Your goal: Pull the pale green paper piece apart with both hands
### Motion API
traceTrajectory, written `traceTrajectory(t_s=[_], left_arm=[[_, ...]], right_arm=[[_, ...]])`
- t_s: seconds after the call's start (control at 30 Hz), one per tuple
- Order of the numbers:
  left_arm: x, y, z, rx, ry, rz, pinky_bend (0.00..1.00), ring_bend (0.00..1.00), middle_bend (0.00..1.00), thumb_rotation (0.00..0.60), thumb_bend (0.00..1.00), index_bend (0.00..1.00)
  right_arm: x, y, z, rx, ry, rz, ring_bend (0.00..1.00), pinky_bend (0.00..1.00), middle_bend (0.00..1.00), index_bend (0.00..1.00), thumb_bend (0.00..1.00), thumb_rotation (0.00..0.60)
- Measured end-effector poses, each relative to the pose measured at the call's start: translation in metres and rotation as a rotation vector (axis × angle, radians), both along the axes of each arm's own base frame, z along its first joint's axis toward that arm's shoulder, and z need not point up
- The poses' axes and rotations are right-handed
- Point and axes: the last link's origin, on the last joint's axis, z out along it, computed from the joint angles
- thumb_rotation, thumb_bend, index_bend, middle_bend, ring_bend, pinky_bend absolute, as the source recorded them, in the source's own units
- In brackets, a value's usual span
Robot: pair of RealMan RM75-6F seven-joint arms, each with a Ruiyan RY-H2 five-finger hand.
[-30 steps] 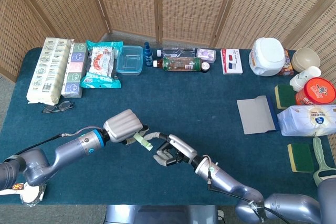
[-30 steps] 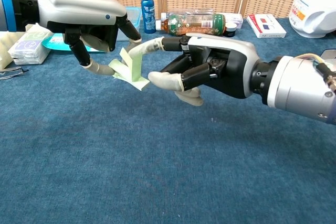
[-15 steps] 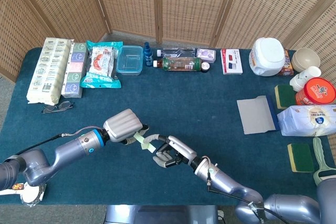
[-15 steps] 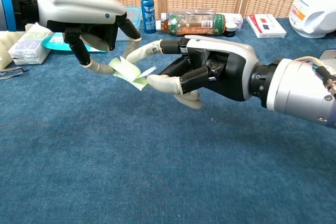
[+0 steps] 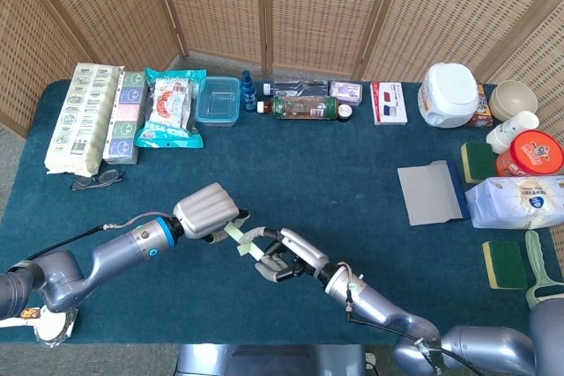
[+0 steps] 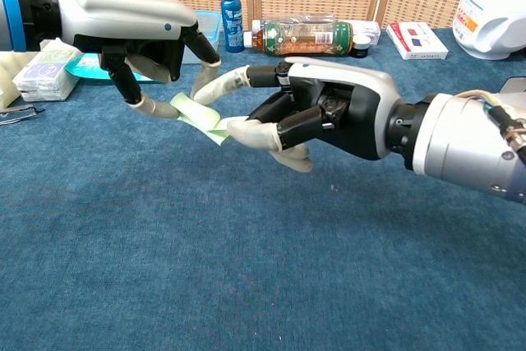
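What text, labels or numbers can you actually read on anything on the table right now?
None can be read with confidence.
Bottle lying at the back: green label, print too blurred.
Red-lidded tub: white markings, too small.
White wipes pack: blue round logo and text, illegible.
Long white package: green printing, too small.
Pale green paper piece between the left hand and right hand: no print visible.

hands: 2 – left hand (image 5: 206, 211), right hand (image 5: 284, 256) | pale green paper piece (image 6: 201, 116): 1 | green sponges: 2 at 3 o'clock (image 5: 477, 159) (image 5: 505, 264) | bottles lying at 12 o'clock: 2 (image 5: 304, 108) (image 5: 296, 88) | blue spray bottle (image 5: 248, 91): 1 | glasses (image 5: 97, 180): 1
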Motion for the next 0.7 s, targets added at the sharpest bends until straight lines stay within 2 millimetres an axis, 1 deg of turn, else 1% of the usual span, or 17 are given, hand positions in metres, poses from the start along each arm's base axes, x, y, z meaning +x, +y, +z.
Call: traceTrajectory(t_s=[0.13,0.7], left_arm=[[-0.0003,-0.0017,-0.0013,-0.007,0.002,-0.003,1.00,1.00,1.00,0.600,0.47,0.71],[-0.0039,-0.0021,-0.0019,-0.013,0.009,-0.001,1.00,1.00,1.00,0.600,0.47,0.71]], right_arm=[[0.0002,-0.0004,-0.0013,0.004,0.005,0.000,0.88,0.84,0.90,0.23,0.47,0.600],[-0.0024,-0.0041,-0.0040,0.008,0.009,-0.018,0.88,0.84,0.90,0.19,0.47,0.600]])
